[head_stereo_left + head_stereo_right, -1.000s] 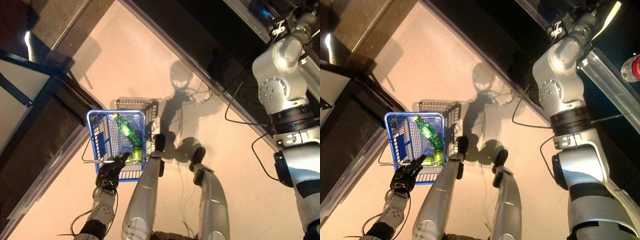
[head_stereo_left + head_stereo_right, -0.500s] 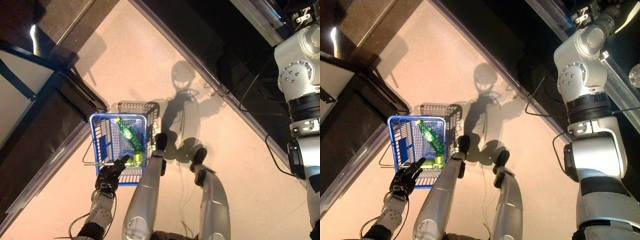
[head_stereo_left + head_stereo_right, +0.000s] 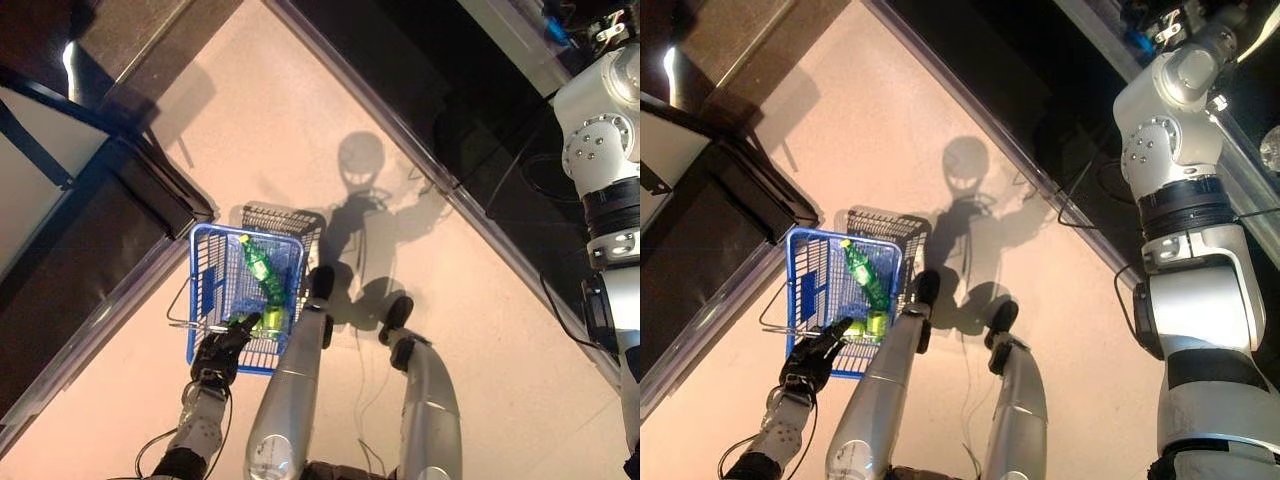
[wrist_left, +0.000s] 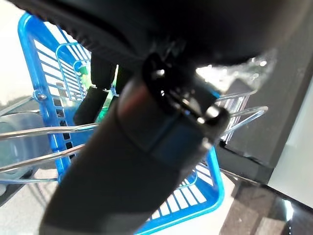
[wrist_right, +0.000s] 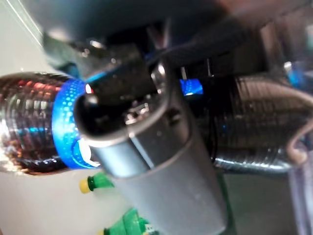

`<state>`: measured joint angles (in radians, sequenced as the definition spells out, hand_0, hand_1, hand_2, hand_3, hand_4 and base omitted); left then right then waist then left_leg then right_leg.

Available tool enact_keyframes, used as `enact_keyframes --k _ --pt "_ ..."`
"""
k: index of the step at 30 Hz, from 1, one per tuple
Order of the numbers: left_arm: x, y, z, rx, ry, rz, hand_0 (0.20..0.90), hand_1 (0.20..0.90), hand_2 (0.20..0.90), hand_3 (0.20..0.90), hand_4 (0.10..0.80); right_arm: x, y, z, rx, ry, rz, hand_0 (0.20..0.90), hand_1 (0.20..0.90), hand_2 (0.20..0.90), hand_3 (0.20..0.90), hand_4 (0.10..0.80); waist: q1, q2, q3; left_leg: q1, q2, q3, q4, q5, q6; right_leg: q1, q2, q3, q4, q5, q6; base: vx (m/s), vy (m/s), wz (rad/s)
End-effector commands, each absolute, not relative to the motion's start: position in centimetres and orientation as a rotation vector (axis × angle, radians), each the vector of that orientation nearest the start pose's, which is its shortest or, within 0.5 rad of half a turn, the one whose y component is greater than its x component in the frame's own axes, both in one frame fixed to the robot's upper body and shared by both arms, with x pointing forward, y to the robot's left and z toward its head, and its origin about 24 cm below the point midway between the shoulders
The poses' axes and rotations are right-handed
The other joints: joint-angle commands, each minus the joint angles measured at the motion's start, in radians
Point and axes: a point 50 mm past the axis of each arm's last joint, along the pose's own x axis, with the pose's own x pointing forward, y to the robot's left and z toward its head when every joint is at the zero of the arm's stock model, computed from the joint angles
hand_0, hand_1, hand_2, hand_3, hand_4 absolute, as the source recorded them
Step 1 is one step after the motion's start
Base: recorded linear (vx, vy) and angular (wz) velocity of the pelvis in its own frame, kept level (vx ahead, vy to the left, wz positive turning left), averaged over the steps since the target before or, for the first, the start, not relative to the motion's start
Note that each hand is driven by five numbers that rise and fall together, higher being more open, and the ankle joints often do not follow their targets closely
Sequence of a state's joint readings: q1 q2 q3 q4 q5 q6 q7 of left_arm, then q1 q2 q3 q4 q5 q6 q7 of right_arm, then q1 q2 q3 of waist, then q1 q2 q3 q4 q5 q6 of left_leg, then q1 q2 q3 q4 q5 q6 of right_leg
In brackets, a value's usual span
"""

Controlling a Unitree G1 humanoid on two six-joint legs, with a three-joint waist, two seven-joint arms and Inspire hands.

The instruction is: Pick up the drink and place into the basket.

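Left eye view | one basket [image 3: 203,272] | one green bottle [image 3: 260,268] inside

We find no text, number or sign that can be read. The green bottle [image 3: 262,275] in the blue basket [image 3: 205,290] has a label, but its print is too small for us to make out. The blue band [image 5: 68,127] on a dark bottle [image 5: 29,122] near the right hand is blurred.
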<state>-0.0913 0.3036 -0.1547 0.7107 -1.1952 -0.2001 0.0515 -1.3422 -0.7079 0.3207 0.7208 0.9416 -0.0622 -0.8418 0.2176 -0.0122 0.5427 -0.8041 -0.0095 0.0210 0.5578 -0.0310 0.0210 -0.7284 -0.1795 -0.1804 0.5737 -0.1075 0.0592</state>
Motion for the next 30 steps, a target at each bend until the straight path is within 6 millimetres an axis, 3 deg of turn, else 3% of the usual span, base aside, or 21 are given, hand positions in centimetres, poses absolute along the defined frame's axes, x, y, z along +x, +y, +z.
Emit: enact_keyframes --k 1,7,16,21,22,30 --pt "17.9 27.1 -6.9 -0.652 0.324 0.474 0.3 0.3 0.3 0.2 0.1 31.3 -23.8 45.5 0.312 -0.974 -0.564 0.3 0.3 0.3 0.2 0.1 0.02 0.066 -0.023 0.052 -0.066 -0.039 0.073 -0.153 0.009 0.031 0.001 -0.036 -0.015 0.028 0.017 -0.057 -0.003 -0.02" --pt "17.9 26.9 -7.0 -0.664 0.321 0.469 0.3 0.3 0.3 0.2 0.1 30.3 -21.5 45.7 0.291 -1.037 -0.466 0.3 0.3 0.3 0.2 0.1 0.017 0.073 -0.023 0.092 -0.07 -0.031 0.091 -0.17 0.008 0.064 -0.005 -0.038 0.035 -0.012 0.004 -0.036 -0.003 0.02" --pt "18.5 25.8 -7.4 -0.7 0.321 0.448 0.3 0.3 0.3 0.2 0.1 28.9 -17.8 43.4 0.183 -1.113 -0.297 0.3 0.3 0.3 0.2 0.1 0.008 0.084 -0.023 0.2 -0.075 -0.038 0.036 -0.149 0.002 0.155 -0.011 -0.038 0.034 -0.04 -0.003 -0.012 -0.003 0.02" --pt "18.0 26.1 -8.0 -0.722 0.325 0.485 0.3 0.3 0.3 0.2 0.1 28.3 -16.6 41.6 0.171 -1.126 -0.204 0.3 0.3 0.3 0.2 0.1 0.004 0.074 -0.023 0.299 -0.078 -0.049 -0.025 -0.128 -0.007 0.258 -0.013 -0.05 -0.02 -0.043 -0.005 -0.044 -0.037 0.03" --pt "18.1 26.1 -8.0 -0.72 0.319 0.486 0.3 0.3 0.3 0.2 0.1 28.2 -16.4 40.8 0.182 -1.116 -0.175 0.3 0.3 0.3 0.2 0.1 0.001 0.067 -0.023 0.319 -0.077 -0.047 -0.048 -0.094 -0.007 0.284 -0.018 -0.064 -0.047 -0.019 -0.016 -0.084 -0.022 0.03" --pt "18.8 25.2 -7.3 -0.715 0.25 0.43 0.3 0.3 0.3 0.2 0.1 28.4 -16.5 36.4 0.177 -1.051 -0.116 0.3 0.3 0.3 0.2 0.1 -0.014 0.043 -0.023 0.459 -0.07 -0.061 -0.101 -0.077 -0.02 0.443 -0.013 -0.071 -0.108 -0.021 -0.022 0.014 -0.024 0.04"
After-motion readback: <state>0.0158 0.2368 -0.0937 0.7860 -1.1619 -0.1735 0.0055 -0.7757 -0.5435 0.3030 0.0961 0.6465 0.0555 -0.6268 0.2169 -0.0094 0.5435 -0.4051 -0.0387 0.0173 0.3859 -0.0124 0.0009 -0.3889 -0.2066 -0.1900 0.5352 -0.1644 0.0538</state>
